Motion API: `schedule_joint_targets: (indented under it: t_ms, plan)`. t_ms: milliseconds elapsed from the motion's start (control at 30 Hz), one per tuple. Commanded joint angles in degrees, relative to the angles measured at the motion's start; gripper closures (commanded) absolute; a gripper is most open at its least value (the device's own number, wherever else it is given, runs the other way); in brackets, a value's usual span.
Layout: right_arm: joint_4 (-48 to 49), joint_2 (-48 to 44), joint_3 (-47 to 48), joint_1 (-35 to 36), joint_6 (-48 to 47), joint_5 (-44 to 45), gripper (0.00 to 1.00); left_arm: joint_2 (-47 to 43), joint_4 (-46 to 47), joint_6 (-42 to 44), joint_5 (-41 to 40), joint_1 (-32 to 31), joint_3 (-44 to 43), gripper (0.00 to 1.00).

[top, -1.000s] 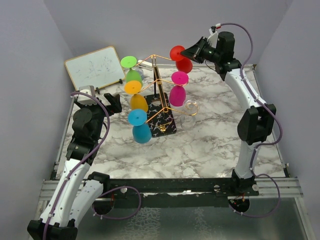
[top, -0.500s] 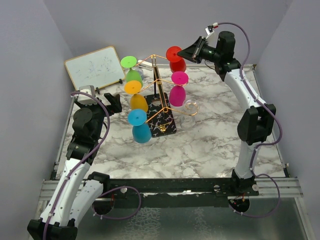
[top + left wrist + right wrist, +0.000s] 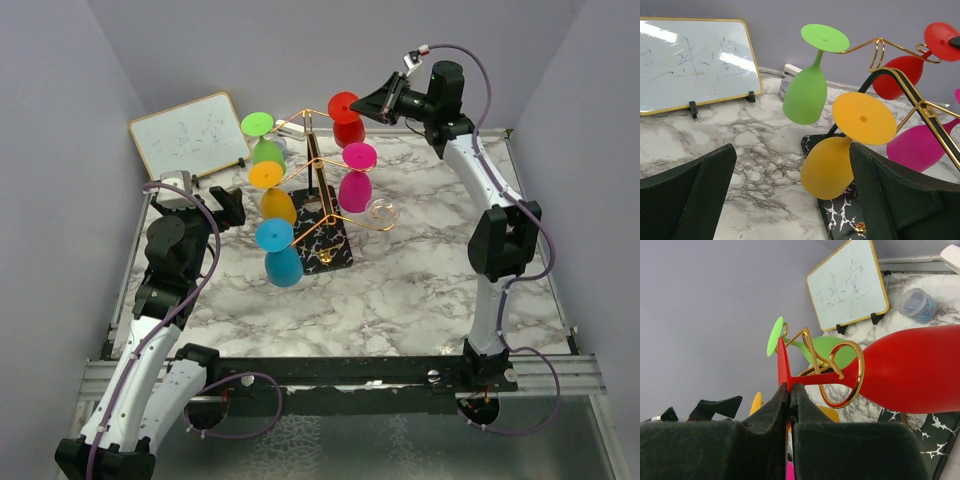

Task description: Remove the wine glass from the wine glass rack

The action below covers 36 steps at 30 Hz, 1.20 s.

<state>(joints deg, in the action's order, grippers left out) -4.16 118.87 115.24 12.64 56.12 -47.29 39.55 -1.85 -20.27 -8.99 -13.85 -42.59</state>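
Observation:
The wine glass rack (image 3: 313, 165) is a gold wire stand on a black veined base (image 3: 335, 250). A red wine glass (image 3: 349, 131) hangs upside down at its top right arm. Its stem still runs through the gold curled loop (image 3: 841, 376), and its bowl (image 3: 912, 370) fills the right of the right wrist view. My right gripper (image 3: 364, 103) (image 3: 790, 388) is shut on the thin edge of the red foot disc (image 3: 782, 365). My left gripper (image 3: 232, 205) (image 3: 792, 150) stands open left of the rack with nothing between its fingers.
Green (image 3: 267, 152), orange (image 3: 277, 205), blue (image 3: 284, 266) and magenta (image 3: 355, 190) glasses hang on the other arms; the orange one (image 3: 827, 167) hangs close to my left gripper's right finger. A whiteboard (image 3: 190, 135) leans at the back left. A small jar (image 3: 919, 305) stands behind the rack.
My right gripper has shifted slightly left and up with the red glass's foot in it, and the red bowl has swung a little toward the post. The left arm has not moved.

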Motion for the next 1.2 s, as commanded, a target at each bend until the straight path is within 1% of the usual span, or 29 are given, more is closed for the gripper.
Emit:
schedule_joint_targets:
  t_ms: [0, 300, 400, 533, 867, 967, 1033, 1067, 1100, 1133, 1167]
  plan:
    - [3.15, 1.40, 3.07, 0.43, 0.87, -1.70, 0.99, 0.05, 2.08, -0.30, 3.32, 0.46, 0.93, 0.01]
    - [1.76, 7.08, 11.80, 1.41, 1.99, -2.35, 0.99, -0.01, 2.19, -0.09, 3.63, 0.87, 1.02, 0.01]
    - [2.22, 8.05, 12.70, 1.72, 2.33, -2.16, 0.99, 0.00, 2.19, -0.03, 3.42, 0.94, 1.02, 0.01]
    - [5.53, 8.13, 12.12, 1.85, 0.84, -0.22, 0.99, 0.06, 2.49, -0.20, 3.76, 1.18, 1.02, 0.01]
    - [6.50, 7.48, 16.67, 1.77, -16.84, 15.02, 0.99, 0.27, 3.34, -1.09, 3.86, 1.55, 0.85, 0.01]
    - [6.11, 3.97, 14.29, 1.70, -24.22, 18.72, 0.99, 0.87, 4.36, -1.30, 5.10, 1.55, 0.72, 0.01]
    - [6.77, -1.46, 9.14, 1.92, -29.68, 21.33, 0.99, 2.04, 4.73, -1.79, 6.10, 1.60, -0.17, 0.01]
    - [7.65, -4.57, 5.39, 1.99, -32.50, 22.02, 0.99, 2.90, 4.86, -2.01, 7.30, 1.55, -1.19, 0.03]
    - [8.66, -8.52, 1.47, 2.21, -35.22, 22.99, 0.99, 3.99, 5.06, -2.17, 8.99, 1.55, -2.48, 0.08]
    - [9.90, -12.24, -3.13, 2.50, -38.17, 23.48, 0.99, 5.16, 5.09, -2.65, 10.70, 1.54, -4.00, 0.17]
    - [11.47, -17.94, -9.23, 2.86, -41.09, 23.27, 0.99, 6.52, 5.13, -3.68, 12.22, 1.56, -5.88, 0.33]
